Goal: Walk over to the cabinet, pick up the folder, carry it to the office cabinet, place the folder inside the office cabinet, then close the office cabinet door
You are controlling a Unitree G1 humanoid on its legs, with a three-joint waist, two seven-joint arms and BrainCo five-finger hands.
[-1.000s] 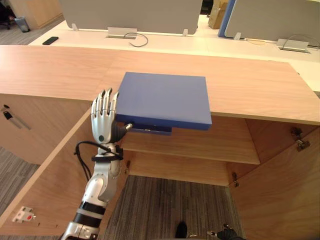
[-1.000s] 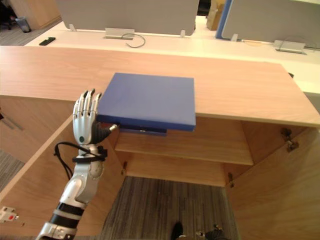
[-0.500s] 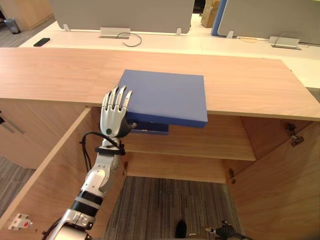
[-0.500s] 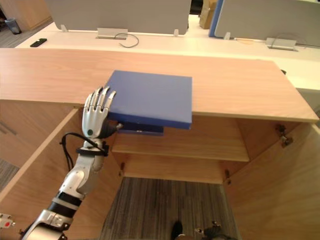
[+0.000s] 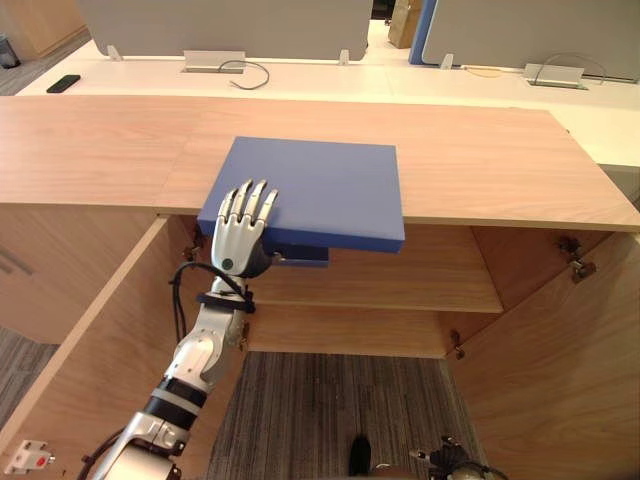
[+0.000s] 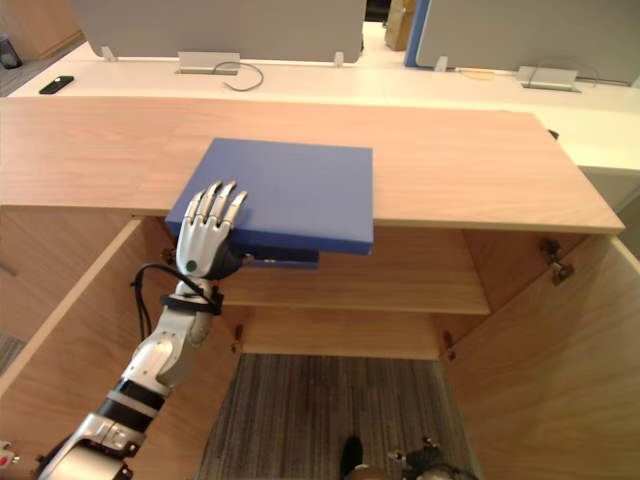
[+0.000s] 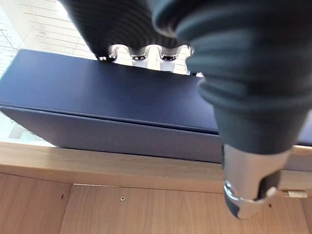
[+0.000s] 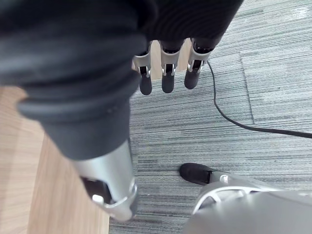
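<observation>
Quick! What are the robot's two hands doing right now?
Left hand: open, fingers lying flat on top of the blue folder.
Right hand: open, hanging loose, holding nothing.

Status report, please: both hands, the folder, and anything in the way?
Left hand open, fingers flat on flat blue folder, thumb under its edge. Right hand open, hanging idle. Folder overhangs wooden cabinet top; nothing blocking.
</observation>
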